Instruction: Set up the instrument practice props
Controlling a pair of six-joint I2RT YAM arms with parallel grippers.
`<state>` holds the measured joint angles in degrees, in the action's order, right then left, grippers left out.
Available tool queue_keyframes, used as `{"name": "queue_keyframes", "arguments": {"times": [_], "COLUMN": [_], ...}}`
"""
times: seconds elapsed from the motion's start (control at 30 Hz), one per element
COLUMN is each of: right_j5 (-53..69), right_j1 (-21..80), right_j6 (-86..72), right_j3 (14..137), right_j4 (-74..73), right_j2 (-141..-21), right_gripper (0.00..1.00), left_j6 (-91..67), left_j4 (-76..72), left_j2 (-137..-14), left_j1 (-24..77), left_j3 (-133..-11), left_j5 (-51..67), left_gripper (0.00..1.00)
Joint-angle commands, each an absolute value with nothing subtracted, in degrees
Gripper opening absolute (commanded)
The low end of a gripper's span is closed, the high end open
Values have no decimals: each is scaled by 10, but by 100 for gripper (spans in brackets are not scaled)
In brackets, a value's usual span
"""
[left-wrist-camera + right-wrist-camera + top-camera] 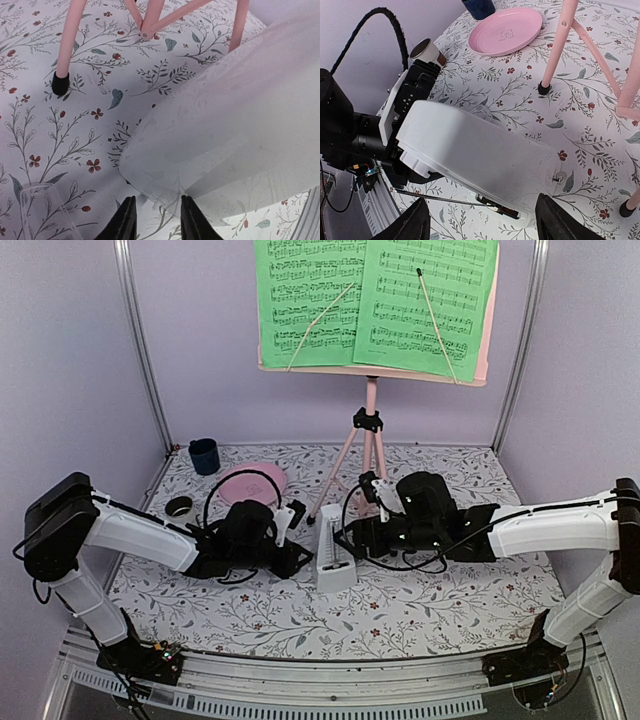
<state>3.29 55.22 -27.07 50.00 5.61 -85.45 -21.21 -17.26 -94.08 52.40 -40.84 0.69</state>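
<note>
Close in, the white metronome (335, 552) stands upright on the floral tablecloth (450, 615) between the two claws. The left gripper (157, 202) is partly open beside it, and the right gripper (482, 212) is spread wide, straddling it without gripping. Just behind stands the pink music stand (370, 425), with the pink plate (252, 483) and dark blue cup (204, 455) to its left and green sheet-music pages (375, 305) resting up on its desk

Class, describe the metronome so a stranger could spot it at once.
Start at the tall pink music stand holding green sheets. Just before its tripod legs, between the left pincer and right pincer, is the metronome: the only white tapered box, unlike the round pink plate and dark blue cup to the left.
</note>
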Motion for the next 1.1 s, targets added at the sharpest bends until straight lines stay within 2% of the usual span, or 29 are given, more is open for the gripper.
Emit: {"name": "queue_keyframes", "arguments": {"times": [0.0,0.13,0.43,0.7,0.83,1.07], "right_j5": [0,-14,32,23,6,-27], "right_j1": [557,556,561,581,582,582], "right_j6": [-268,-272,-262,-240,-240,-244], "right_j3": [516,513,503,562,566,562], "right_j4": [51,45,77,51,47,25], "right_j2": [-847,-839,-840,-877,-879,-873], "right_gripper": [72,70,80,85,85,77], "left_j6": [-207,-207,-208,-210,-209,-208], "left_j4": [-185,-184,-184,-186,-186,-187], "left_j2": [-926,-924,-923,-922,-922,-922], "left_j1": [525,525,525,525,525,525], "left_j3": [-415,-415,-414,-411,-411,-411], "left_j5": [6,6,6,6,5,5], "left_gripper": [32,32,32,33,33,33]}}
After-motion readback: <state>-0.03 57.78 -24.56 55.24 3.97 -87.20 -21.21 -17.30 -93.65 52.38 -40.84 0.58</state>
